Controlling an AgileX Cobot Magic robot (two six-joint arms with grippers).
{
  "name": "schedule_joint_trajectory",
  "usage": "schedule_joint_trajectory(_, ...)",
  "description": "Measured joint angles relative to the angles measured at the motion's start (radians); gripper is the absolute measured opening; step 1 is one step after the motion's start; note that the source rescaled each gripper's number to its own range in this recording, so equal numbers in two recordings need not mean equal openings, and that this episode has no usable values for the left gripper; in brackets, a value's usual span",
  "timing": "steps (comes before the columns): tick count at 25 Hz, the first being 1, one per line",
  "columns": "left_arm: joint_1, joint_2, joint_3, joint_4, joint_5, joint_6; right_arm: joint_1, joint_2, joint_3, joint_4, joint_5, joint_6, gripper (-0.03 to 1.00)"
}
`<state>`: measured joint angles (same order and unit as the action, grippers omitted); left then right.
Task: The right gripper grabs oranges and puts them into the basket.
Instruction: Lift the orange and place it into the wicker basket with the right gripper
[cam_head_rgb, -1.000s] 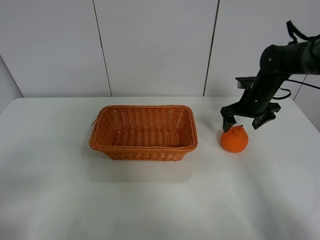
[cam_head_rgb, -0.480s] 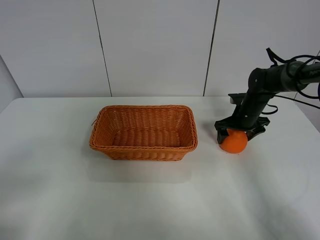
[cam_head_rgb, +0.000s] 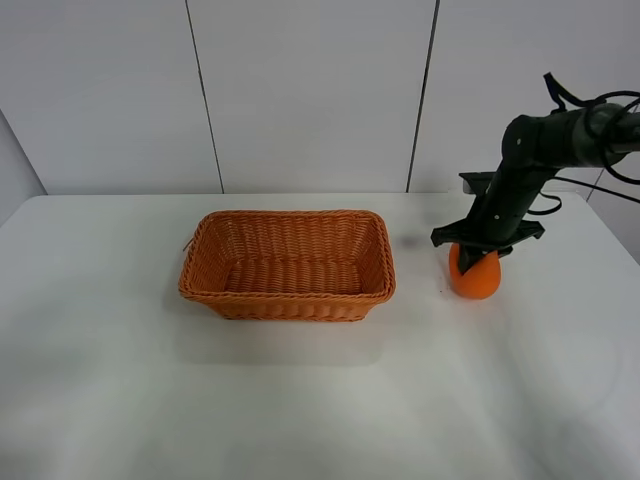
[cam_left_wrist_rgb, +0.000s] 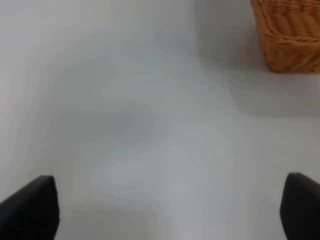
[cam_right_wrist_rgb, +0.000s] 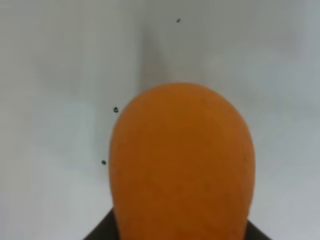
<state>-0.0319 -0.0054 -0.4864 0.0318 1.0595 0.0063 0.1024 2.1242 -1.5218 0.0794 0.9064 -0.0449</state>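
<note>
The orange (cam_head_rgb: 476, 278) sits on the white table (cam_head_rgb: 300, 400), to the right of the wicker basket (cam_head_rgb: 288, 300). My right gripper (cam_head_rgb: 477, 258) comes down on it from above, and its black fingers clasp the fruit's upper half. In the right wrist view the orange (cam_right_wrist_rgb: 182, 160) fills the middle of the frame, and only dark slivers of the fingers (cam_right_wrist_rgb: 100, 233) show beside it. My left gripper (cam_left_wrist_rgb: 170, 212) is open and empty above bare table. A corner of the basket (cam_left_wrist_rgb: 290, 35) shows in its view. The left arm is outside the exterior high view.
A white panelled wall (cam_head_rgb: 310, 90) stands behind the table. The right arm's loose black cables (cam_head_rgb: 590, 100) hang near the table's right edge. The basket holds nothing.
My right gripper came down from above the orange and drew its fingers in around it. The orange has shifted slightly to the right. The basket has not moved.
</note>
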Motion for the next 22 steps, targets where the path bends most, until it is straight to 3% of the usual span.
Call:
schedule_joint_trajectory(13, 0.0, 0.0, 0.0, 0.0, 0.0, 0.0, 0.036, -0.186, -0.284, -0.019, 0.291, 0.0, 0.0)
schedule_joint_trajectory(18, 0.0, 0.0, 0.0, 0.0, 0.0, 0.0, 0.175, -0.186, -0.354, -0.02, 0.305, 0.03, 0.0)
schedule_joint_trajectory(22, 0.0, 0.0, 0.0, 0.0, 0.0, 0.0, 0.315, -0.175, -0.366, -0.019, 0.252, 0.058, 0.0)
